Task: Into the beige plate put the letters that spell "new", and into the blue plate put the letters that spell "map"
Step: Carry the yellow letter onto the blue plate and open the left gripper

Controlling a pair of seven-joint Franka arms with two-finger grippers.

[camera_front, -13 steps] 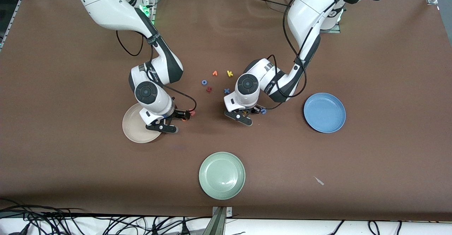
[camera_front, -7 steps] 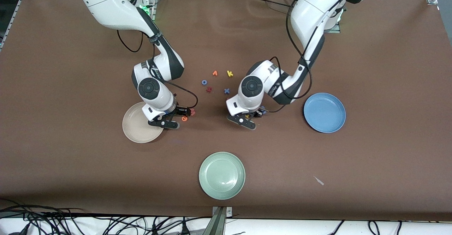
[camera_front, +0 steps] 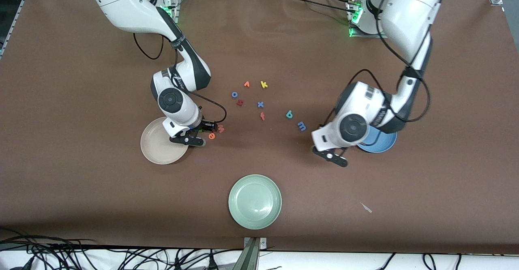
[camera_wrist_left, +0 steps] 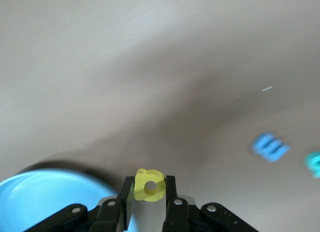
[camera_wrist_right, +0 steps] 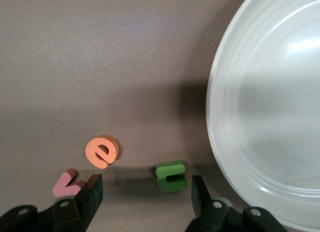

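My left gripper [camera_wrist_left: 150, 182] is shut on the yellow a [camera_wrist_left: 150, 186] and hangs over the table just off the rim of the blue plate [camera_wrist_left: 45, 197], which the left arm partly covers in the front view [camera_front: 383, 145]. The blue m [camera_front: 302, 126] and teal p [camera_front: 289, 114] lie on the table toward the middle. My right gripper [camera_wrist_right: 145, 182] is low beside the beige plate [camera_front: 156, 150], open, with the green n [camera_wrist_right: 171, 176] between its fingers and touching neither. The orange e [camera_front: 211, 136] and pinkish w [camera_front: 221, 129] lie just next to it.
A pale green plate [camera_front: 254, 201] sits nearest the front camera. Loose letters lie mid-table: a red f [camera_front: 262, 116], blue x [camera_front: 260, 104], blue o [camera_front: 234, 94], dark red letter [camera_front: 240, 102], orange v [camera_front: 246, 84] and yellow k [camera_front: 264, 84].
The left arm has lifted the yellow a away from the letter cluster and swung to the blue plate, uncovering the p, m and f. The right gripper's fingers have narrowed around the green n.
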